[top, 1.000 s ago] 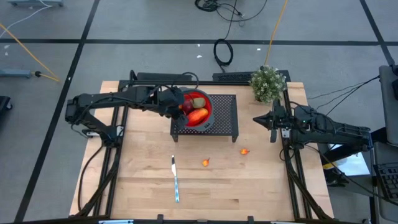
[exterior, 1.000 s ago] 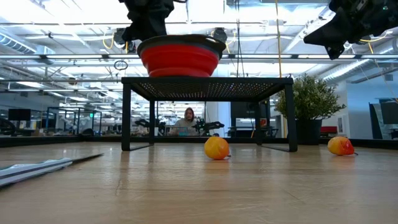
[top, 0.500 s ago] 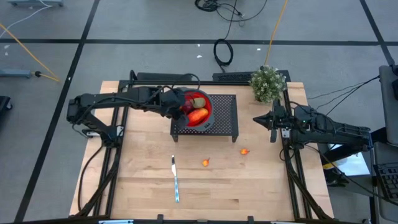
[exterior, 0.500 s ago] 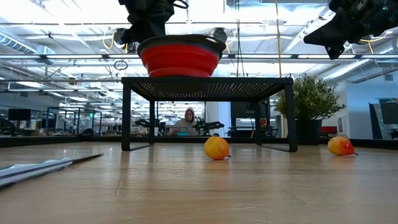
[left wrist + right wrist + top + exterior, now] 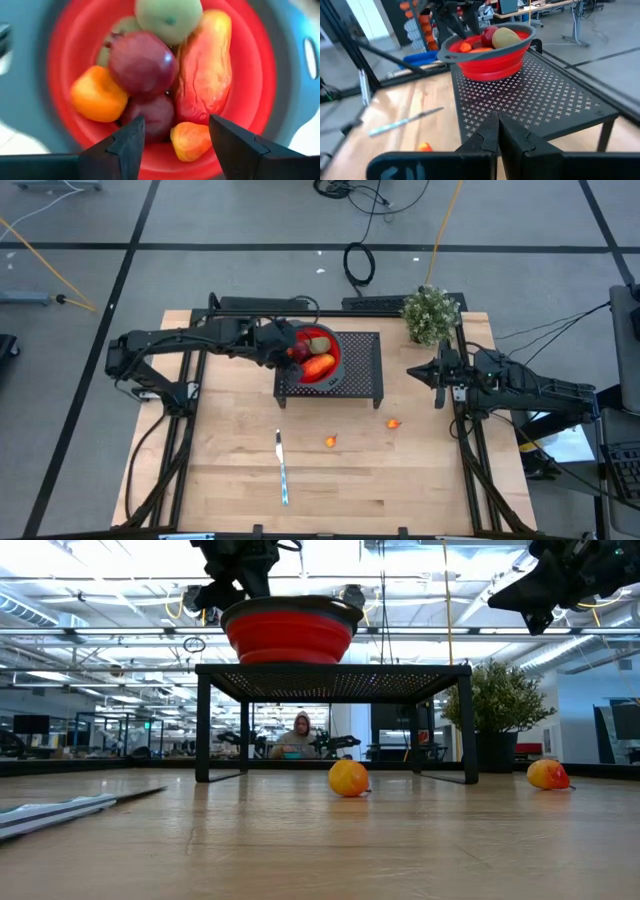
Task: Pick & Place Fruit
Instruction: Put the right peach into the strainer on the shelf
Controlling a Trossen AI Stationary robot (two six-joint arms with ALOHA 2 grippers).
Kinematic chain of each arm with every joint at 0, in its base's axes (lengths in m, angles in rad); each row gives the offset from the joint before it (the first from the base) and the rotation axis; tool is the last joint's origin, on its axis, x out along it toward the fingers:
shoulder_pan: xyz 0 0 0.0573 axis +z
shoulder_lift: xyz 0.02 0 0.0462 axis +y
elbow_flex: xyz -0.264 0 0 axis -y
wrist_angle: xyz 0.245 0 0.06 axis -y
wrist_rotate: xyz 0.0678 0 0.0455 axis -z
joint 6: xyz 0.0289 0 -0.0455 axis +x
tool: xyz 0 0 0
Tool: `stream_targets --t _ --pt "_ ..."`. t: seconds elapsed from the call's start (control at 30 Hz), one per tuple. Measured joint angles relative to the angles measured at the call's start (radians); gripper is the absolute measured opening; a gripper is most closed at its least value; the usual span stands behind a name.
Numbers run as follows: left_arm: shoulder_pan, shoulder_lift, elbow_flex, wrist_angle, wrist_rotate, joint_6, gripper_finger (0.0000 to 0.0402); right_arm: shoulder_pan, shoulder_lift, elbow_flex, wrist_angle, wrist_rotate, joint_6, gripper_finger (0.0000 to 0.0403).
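A red bowl point(image 5: 334, 352) with a grey rim stands on a black perforated stand point(image 5: 362, 375). It holds several fruit pieces: a red-orange oval point(image 5: 207, 70), two dark red-purple ones point(image 5: 142, 62), an orange one point(image 5: 97, 95), a green one point(image 5: 167, 17) and a small orange one point(image 5: 190, 141). My left gripper point(image 5: 176, 122) hangs open over the bowl's left side point(image 5: 290, 352), with the small orange piece lying below, between its fingers. Two small orange fruits point(image 5: 330, 441) point(image 5: 394, 423) rest on the table. My right gripper point(image 5: 411, 373) waits shut at the table's right.
A silver knife point(image 5: 282, 468) lies on the wood toward the near edge. A potted plant point(image 5: 430, 315) stands at the far right corner. Bare wood stretches between the stand and the near edge. A person sits in the room behind, seen under the stand point(image 5: 297, 735).
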Motion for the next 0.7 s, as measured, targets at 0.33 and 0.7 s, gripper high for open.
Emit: stream_targets --t 0.33,0.7 --pt "0.017 -0.133 0.052 0.017 -0.018 0.015 0.0223 0.0 0.013 0.0 0.01 -0.154 0.16 0.0" --pt "-0.091 -0.191 0.054 0.041 -0.133 0.181 0.0223 0.044 0.075 0.0 0.01 -0.315 0.004 0.0"
